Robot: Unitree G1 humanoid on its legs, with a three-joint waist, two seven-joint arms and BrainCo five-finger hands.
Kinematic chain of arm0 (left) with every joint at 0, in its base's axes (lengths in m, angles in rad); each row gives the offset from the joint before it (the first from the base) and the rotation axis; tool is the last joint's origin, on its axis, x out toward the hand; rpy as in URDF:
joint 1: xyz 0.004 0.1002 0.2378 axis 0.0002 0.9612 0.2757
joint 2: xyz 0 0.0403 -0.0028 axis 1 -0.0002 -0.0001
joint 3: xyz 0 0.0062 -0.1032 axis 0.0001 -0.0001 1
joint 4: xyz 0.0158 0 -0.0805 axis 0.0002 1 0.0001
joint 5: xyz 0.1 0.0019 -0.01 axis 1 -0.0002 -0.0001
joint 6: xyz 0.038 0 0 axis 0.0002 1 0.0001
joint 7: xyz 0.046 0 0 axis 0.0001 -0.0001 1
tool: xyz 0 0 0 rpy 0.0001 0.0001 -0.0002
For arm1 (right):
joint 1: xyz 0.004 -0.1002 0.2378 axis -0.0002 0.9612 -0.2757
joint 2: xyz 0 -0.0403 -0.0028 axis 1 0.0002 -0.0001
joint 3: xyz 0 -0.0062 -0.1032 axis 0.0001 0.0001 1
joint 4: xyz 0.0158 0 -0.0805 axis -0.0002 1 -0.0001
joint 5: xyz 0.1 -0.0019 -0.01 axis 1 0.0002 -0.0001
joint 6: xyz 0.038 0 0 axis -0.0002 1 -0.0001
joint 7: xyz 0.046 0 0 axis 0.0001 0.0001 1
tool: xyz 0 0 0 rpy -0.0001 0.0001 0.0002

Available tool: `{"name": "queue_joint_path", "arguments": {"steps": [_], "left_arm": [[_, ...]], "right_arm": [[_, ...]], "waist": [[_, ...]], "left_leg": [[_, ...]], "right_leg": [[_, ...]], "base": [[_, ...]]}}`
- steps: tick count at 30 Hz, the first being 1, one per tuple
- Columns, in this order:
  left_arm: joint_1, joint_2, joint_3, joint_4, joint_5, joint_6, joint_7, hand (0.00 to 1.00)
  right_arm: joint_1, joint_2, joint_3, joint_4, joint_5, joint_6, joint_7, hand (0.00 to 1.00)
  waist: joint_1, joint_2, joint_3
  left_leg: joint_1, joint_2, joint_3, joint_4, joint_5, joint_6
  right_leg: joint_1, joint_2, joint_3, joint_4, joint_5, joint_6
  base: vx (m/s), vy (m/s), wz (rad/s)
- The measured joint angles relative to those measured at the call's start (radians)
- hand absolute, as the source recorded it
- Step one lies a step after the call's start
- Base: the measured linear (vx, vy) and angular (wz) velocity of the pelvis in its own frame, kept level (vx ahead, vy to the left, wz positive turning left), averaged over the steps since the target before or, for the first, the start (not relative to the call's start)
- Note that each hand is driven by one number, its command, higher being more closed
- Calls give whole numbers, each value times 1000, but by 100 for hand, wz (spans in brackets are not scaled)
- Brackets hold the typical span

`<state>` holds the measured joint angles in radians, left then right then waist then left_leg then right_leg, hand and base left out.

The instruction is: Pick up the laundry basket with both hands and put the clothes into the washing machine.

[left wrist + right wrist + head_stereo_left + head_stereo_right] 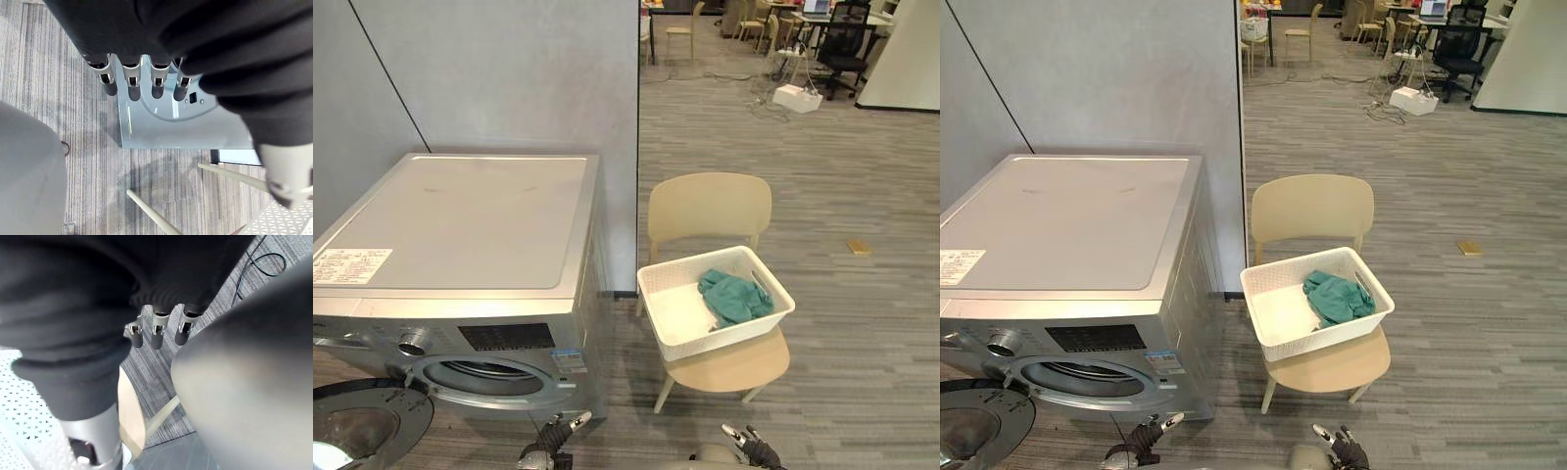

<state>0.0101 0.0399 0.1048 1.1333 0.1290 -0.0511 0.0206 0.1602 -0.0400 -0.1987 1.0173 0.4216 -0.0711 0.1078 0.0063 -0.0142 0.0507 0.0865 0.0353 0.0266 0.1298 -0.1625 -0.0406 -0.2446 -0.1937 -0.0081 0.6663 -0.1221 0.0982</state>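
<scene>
Because the laundry basket (677, 309) sits raised on a chair (709, 204) ahead of my right hand, both its sides look reachable. My left hand (551, 439) and right hand (751, 447) hang low, fingers loose and empty. The clothes (734, 297) lie inside the basket. Ahead of my left hand, the washing machine (460, 220) has its door (362, 421) open for loading.

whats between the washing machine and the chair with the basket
A bare strip of grey floor, from washing machine to chair, in both eye views.

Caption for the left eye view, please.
Basket with green cloth on chair beside open washer; left hand and right hand low, open.
</scene>
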Motion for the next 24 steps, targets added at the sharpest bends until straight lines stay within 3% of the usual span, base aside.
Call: {"name": "queue_joint_path", "arguments": {"steps": [1, 3, 5, 6, 7, 8, 9, 12, 14, 15, 16, 17, 18, 19, 20, 21, 22, 24], "left_arm": [[-1, -1, -7, -1, 1, 0, 1, 0], [-4, 7, -23, 0, 3, -2, 1, 0], [10, 23, -46, 12, 12, -2, 0, 0], [9, 43, -80, 25, 23, -4, 0, 0], [6, 45, -94, 38, 33, -4, 0, 0], [4, 35, -96, 40, 38, -6, -1, 0], [4, 29, -95, 42, 42, -8, -1, 0], [-1, 8, -91, 55, 41, -2, 0, 0], [-1, 9, -92, 53, 35, -2, 2, 0], [-1, 11, -92, 51, 27, -2, 2, 0], [-1, 13, -92, 48, 20, -2, 2, 0], [-7, 21, -92, 40, 17, -2, 3, 0], [-11, 25, -93, 32, 18, -2, 4, 0], [-11, 25, -93, 27, 17, -3, 5, 0], [-14, 30, -94, 14, 18, -2, 5, 0], [-14, 33, -99, 6, 20, -2, 5, 0], [-14, 30, -104, 3, 22, -2, 5, 0], [-9, 15, -108, -4, 37, -3, 6, 0]], "right_arm": [[-1, 1, -14, -2, -2, 0, -1, 0], [-3, 3, -69, 24, -25, 1, -11, 0], [-5, 7, -114, 46, -33, 9, -15, 0], [-5, 13, -140, 70, -35, 14, -15, 0], [-4, 12, -156, 95, -33, 17, -14, 0], [-5, -2, -160, 110, -31, 19, -14, 0], [-6, -12, -158, 120, -31, 21, -14, 0], [-12, -46, -157, 157, -32, 34, -14, 0], [-3, -50, -153, 179, -36, 37, -15, 0], [-3, -51, -151, 180, -36, 36, -16, 0], [-4, -51, -146, 180, -36, 34, -16, 0], [-5, -52, -140, 180, -36, 32, -17, 0], [-7, -50, -136, 180, -36, 30, -20, 0], [-8, -48, -135, 179, -36, 30, -21, 0], [-10, -48, -134, 164, -36, 31, -24, 0], [-2, -49, -115, 116, -37, 33, -28, 0], [6, -49, -105, 65, -37, 34, -35, 0], [19, -47, -87, -133, -39, 34, -56, 0]], "waist": [[-3, -3, 0], [-4, -7, 0], [-12, -11, -1], [-23, -32, -10], [-25, -22, -10], [-17, 5, -16], [-16, 8, -16], [-24, 51, -3], [-23, 54, -3], [-22, 55, -3], [-23, 55, -3], [-24, 47, 0], [-23, 42, 3], [-23, 30, 8], [-23, 35, 20], [-24, 32, 27], [-25, 42, 30], [-36, 62, 43]], "left_leg": [[0, 1, -4, -10, 9, 1], [6, 8, -38, -13, 13, -6], [13, 29, -65, -2, 14, -17], [16, 38, -94, 7, 7, -42], [14, 59, -106, 7, 2, -55], [12, 85, -103, 7, 9, -67], [7, 105, -101, 8, 16, -79], [-7, 187, -107, 31, 41, -132], [-38, 251, -137, 90, 71, -181], [-58, 270, -159, 121, 79, -188], [-76, 280, -171, 145, 88, -188], [-121, 283, -180, 198, 120, -155], [-163, 280, -160, 244, 164, -97], [-178, 281, -143, 260, 185, -68], [-186, 293, -85, 272, 227, -29], [-190, 309, -11, 268, 251, -14], [-194, 316, 24, 275, 251, -13], [-219, 271, 64, 388, 155, -25]], "right_leg": [[-11, -13, 1, 27, -17, -30], [-13, -90, 32, 47, -39, -44], [43, -83, 105, -101, -3, -44], [102, -72, 150, -196, 24, 38], [123, -50, 142, -239, 1, 71], [135, -31, 133, -272, -13, 91], [146, -22, 118, -298, -22, 102], [178, 62, 80, -372, -43, 71], [189, 128, 50, -379, -53, 18], [191, 144, 37, -379, -62, 3], [191, 156, 33, -379, -65, -6], [190, 163, 18, -379, -66, -18], [193, 160, 4, -384, -58, -31], [196, 160, -1, -388, -56, -35], [212, 160, -16, -399, -51, -43], [214, 162, -25, -409, -42, -58], [214, 163, -31, -410, -39, -61], [214, 149, -28, -412, -34, -70]], "base": [[148, -124, 56], [148, -181, 38], [120, -305, 27], [93, -359, 26], [62, -376, 0], [19, -298, -27], [-1, -375, -43], [-43, -314, -19], [-126, -282, 14], [-125, -240, 19], [-114, -212, 24], [-112, -195, 34], [-119, -198, 36], [-111, -197, 35], [-114, -171, 28], [-112, -161, 25], [-136, -129, 22], [-104, -34, 7]]}}
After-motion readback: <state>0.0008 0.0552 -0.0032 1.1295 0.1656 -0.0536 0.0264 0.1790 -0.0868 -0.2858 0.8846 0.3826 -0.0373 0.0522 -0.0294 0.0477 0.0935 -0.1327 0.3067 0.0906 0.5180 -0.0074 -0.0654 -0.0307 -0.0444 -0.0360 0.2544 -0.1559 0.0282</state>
